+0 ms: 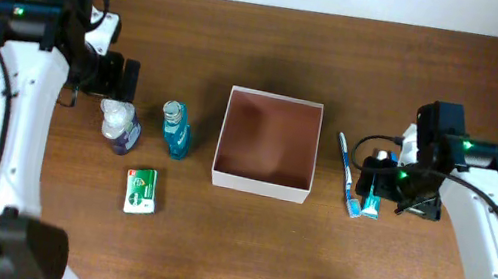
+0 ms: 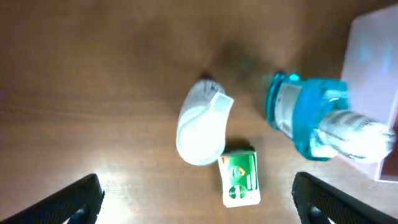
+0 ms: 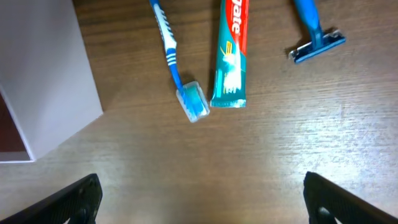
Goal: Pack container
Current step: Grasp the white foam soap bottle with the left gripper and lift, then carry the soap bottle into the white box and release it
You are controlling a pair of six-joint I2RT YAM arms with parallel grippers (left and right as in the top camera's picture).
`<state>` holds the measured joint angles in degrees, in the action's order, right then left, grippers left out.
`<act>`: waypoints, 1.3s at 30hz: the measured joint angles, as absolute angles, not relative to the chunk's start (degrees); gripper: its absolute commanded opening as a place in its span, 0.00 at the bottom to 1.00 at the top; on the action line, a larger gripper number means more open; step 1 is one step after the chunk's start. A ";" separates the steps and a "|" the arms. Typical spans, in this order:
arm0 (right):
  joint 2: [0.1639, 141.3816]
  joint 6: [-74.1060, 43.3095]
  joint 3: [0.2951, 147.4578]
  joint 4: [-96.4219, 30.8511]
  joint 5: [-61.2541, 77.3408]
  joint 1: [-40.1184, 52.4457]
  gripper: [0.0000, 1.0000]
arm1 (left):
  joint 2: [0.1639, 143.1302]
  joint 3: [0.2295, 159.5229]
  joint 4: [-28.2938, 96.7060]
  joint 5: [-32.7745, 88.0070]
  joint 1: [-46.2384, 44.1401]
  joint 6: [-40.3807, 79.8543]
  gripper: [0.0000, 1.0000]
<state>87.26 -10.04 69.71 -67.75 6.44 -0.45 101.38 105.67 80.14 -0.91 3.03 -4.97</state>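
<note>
Dark brown wood with a fine grain covers the table (image 1: 209, 255) under both my arms. My left gripper (image 2: 199, 204) has its jaws spread wide and grips nothing. My right gripper (image 3: 202, 204) is the same, spread and empty. The container (image 1: 259, 188) stands between my two pairs of jaws, near each but touching neither. It is a square, shallow box of white cardboard with a matte reddish-brown floor. Nothing lies in it, so I judge the packing is not yet begun and every item is left to do.

Beneath my left jaws is a rounded bottle (image 2: 202, 130) with a smooth white top; whether it stands or lies I cannot tell. Beside it, toward the container, is a blue bottle (image 2: 311, 121) of clear glossy plastic. Closer to my jaws is a small green carton (image 2: 240, 176) with flat printed faces.

Beneath my right jaws lie three things. One is a thin toothbrush (image 3: 177, 68) with a clear cover on its head. Just beside that cover is a flat toothpaste tube (image 3: 231, 56) with a crimped end. A blue razor (image 3: 314, 37) of hard plastic lies apart from both.
</note>
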 measured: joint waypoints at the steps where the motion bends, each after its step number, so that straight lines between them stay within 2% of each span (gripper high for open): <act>1: 87.61 -10.07 69.71 -67.75 6.44 -0.45 0.99 | 102.87 105.67 80.55 -0.89 3.03 -4.97 0.98; 7: 87.77 -10.02 69.71 -67.75 6.44 -0.45 0.99 | 111.04 105.25 81.23 -0.64 3.03 -5.08 0.89; 8: 87.77 -10.02 69.71 -67.75 6.44 -0.45 0.99 | 112.27 105.16 81.23 -0.62 3.03 -5.13 0.84; 13: 87.77 -9.98 69.71 -67.77 6.42 -0.45 0.99 | 116.49 104.92 80.84 -0.64 3.03 -5.45 0.73; 17: 87.77 -9.96 69.71 -67.75 6.42 -0.45 0.99 | 117.03 104.40 80.99 -0.64 3.03 -5.52 0.51; 18: 87.77 -9.93 69.71 -67.77 6.42 -0.45 0.99 | 117.03 104.40 81.01 -0.64 3.03 -5.69 0.42; 23: 87.77 -9.87 69.71 -67.79 6.37 -0.45 0.99 | 117.03 104.40 80.97 -0.64 3.03 -5.74 0.21; 30: 87.77 -9.87 69.71 -68.14 6.20 -0.45 0.99 | 117.38 106.94 85.89 -0.62 3.03 -5.74 0.14; 33: 87.77 -9.85 69.78 -68.40 6.13 -0.45 0.99 | 117.47 115.63 91.33 -0.64 3.03 -4.56 0.12; 35: 87.77 -9.85 69.87 -68.40 6.00 -0.45 0.98 | 116.84 127.79 94.72 -0.67 2.85 -3.16 0.11; 39: 87.77 -9.85 69.87 -68.40 5.98 -0.45 0.99 | 111.77 139.57 96.18 -0.71 -0.43 -2.24 0.11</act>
